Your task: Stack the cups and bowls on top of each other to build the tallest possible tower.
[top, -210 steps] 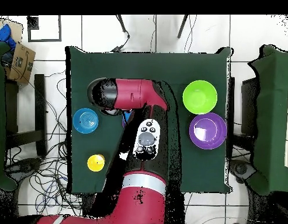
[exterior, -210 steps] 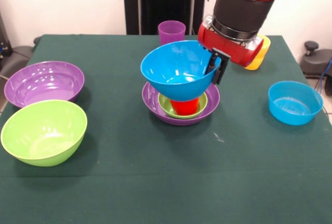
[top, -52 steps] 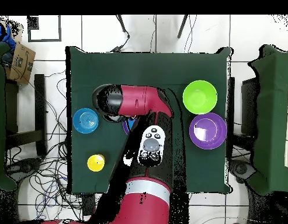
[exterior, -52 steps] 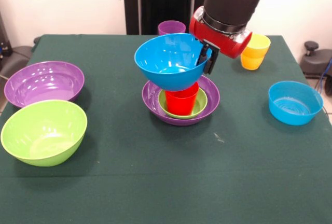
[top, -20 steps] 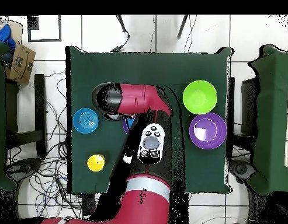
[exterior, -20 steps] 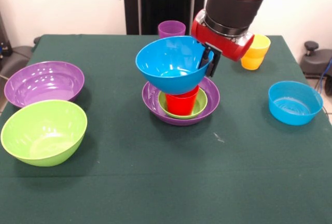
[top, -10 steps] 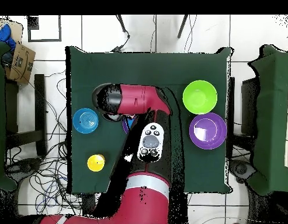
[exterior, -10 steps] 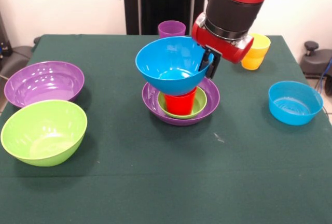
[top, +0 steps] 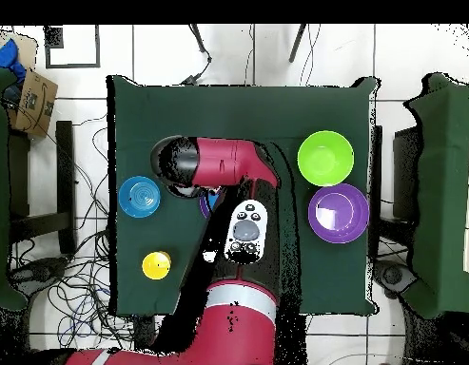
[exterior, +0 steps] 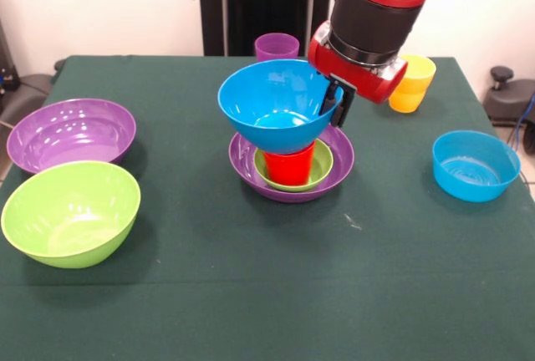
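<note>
The green-clothed surface (exterior: 251,294) carries everything. The red and black arm (exterior: 380,2) comes down over its middle, where the jaws (exterior: 336,104) are closed on the right rim of the large blue bowl (exterior: 276,110), pinching the wall between them. That bowl sits on the red cup (exterior: 288,165), which stands in the small green bowl (exterior: 322,169), nested in a large purple bowl (exterior: 343,160): the tower at the centre. Near the left edge lie the lime green bowl (exterior: 71,211) and a second purple bowl (exterior: 71,133). The small blue bowl (exterior: 475,165) lies near the right edge, the yellow cups (exterior: 414,83) by the far right corner, the purple cup (exterior: 277,46) at the far edge
</note>
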Robot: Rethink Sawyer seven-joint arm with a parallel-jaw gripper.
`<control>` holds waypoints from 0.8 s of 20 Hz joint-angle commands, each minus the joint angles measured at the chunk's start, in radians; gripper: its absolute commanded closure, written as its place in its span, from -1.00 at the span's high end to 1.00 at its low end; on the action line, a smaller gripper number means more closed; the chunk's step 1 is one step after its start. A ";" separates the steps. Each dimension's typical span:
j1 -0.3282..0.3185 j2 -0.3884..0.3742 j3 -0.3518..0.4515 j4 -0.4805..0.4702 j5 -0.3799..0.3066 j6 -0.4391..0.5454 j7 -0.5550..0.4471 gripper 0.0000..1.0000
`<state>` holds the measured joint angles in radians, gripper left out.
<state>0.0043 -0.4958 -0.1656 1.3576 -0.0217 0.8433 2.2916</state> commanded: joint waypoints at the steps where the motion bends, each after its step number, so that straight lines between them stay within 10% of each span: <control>1: -0.024 0.065 0.116 0.046 -0.037 -0.048 -0.046 -1.00; 16: -0.029 0.064 0.121 0.032 -0.034 -0.037 -0.051 -1.00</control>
<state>0.0017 -0.4959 -0.1635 1.3575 -0.0217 0.8433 2.2916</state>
